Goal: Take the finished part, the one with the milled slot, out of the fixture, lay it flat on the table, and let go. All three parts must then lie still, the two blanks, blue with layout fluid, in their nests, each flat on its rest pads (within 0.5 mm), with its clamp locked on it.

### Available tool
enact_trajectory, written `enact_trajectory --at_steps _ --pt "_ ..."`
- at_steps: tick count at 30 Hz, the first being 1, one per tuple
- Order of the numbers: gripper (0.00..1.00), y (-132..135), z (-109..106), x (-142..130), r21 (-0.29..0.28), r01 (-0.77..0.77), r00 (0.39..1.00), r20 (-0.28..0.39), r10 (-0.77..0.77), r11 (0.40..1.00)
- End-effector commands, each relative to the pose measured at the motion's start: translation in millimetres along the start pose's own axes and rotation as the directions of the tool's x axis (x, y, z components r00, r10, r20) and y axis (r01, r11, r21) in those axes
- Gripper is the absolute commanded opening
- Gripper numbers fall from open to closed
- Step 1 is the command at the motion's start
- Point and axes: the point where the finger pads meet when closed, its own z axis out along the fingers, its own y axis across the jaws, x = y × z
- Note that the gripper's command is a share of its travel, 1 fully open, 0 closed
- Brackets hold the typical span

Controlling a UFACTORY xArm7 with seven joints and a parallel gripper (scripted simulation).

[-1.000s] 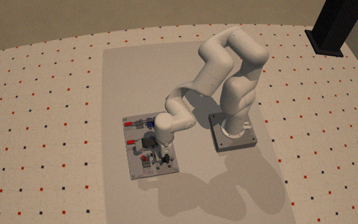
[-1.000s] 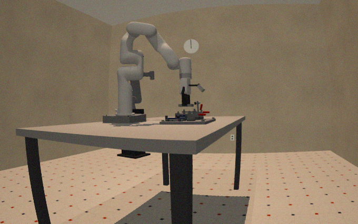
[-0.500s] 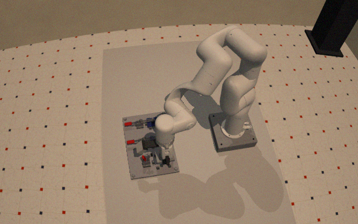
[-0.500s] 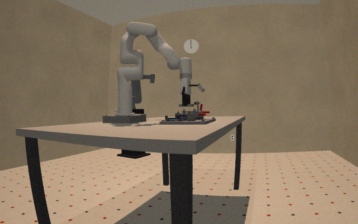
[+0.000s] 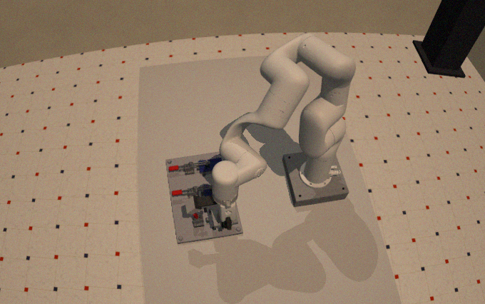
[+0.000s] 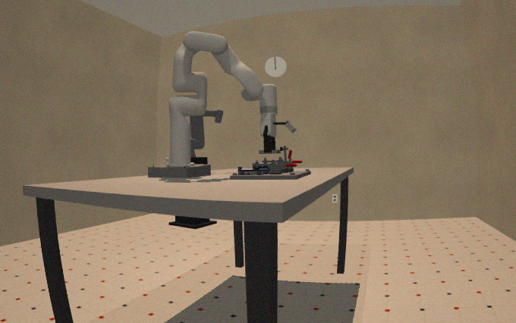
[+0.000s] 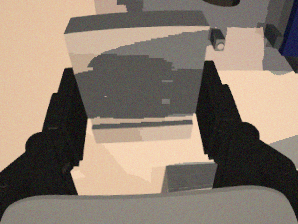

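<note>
My gripper (image 7: pixel 139 83) (image 6: pixel 269 146) is shut on the finished part (image 7: pixel 136 56) (image 6: pixel 272 151), a grey block, one black finger on each side. It holds the part level, a little above the fixture plate (image 5: pixel 180 230) (image 6: pixel 243 176). Two blue blanks (image 5: pixel 212 163) (image 5: pixel 205 188) sit in the back and middle nests. Their clamps' red handles (image 5: pixel 173 168) (image 5: pixel 175 193) lie flat, pointing left. The front clamp's red handle (image 5: pixel 195 215) (image 6: pixel 290 154) stands up. The arm's wrist hides much of the front nest in the top view.
The fixture plate lies on a grey table (image 6: pixel 228 197) (image 5: pixel 171 107), left of the arm's base block (image 5: pixel 314 191) (image 6: pixel 178 170). A black stand (image 5: pixel 448 39) is on the floor at the far right.
</note>
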Motion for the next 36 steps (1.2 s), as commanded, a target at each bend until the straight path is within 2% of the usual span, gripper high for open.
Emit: enact_trajectory --at_steps 1,25,36 --pt "0.00 -13.2 -0.2 2.0 -0.007 0.000 1.000 0.005 0.000 1.000" --pt "0.00 -72.1 -0.2 2.0 -0.007 0.000 1.000 0.005 0.000 1.000" --pt "0.00 -87.3 -0.1 2.0 -0.007 0.000 1.000 0.005 0.000 1.000"
